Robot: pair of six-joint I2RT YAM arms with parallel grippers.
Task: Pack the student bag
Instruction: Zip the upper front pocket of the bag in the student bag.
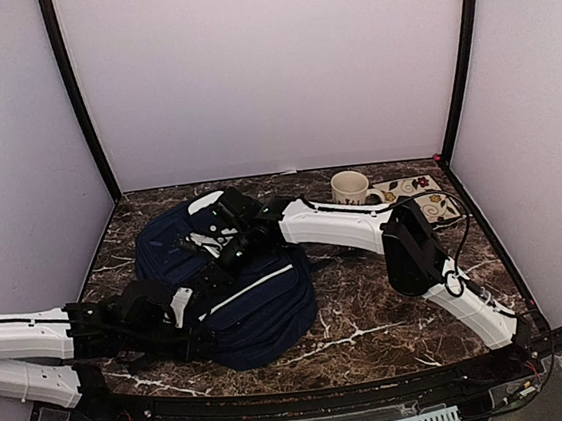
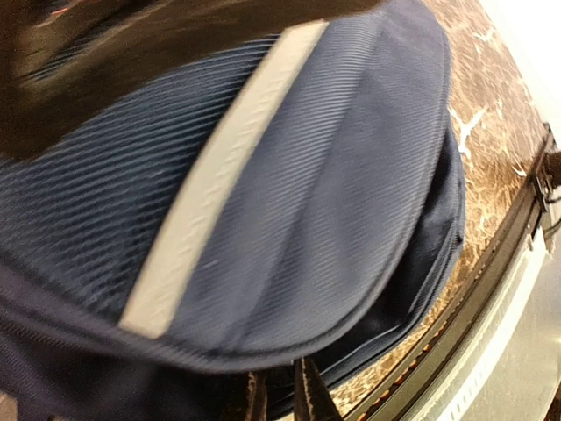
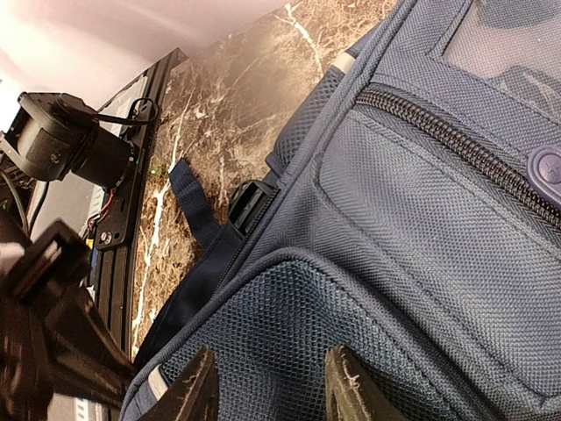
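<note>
The student bag (image 1: 255, 299) is a navy backpack with a white stripe, lying on the marble table at centre left. My left gripper (image 1: 191, 312) is at the bag's left edge. In the left wrist view its fingers (image 2: 307, 399) stand close together with dark bag fabric between them, under the striped front flap (image 2: 289, 193). My right gripper (image 1: 226, 244) reaches over the bag's upper part. In the right wrist view it (image 3: 276, 395) is open, its fingers straddling the mesh pocket (image 3: 289, 333), beside a zipper (image 3: 456, 145).
A cream mug (image 1: 349, 187) stands at the back right, next to a flat floral-patterned piece (image 1: 425, 197). A bag strap (image 3: 195, 202) lies on the marble. A black rail (image 2: 491, 289) runs along the table's near edge. White walls close in three sides.
</note>
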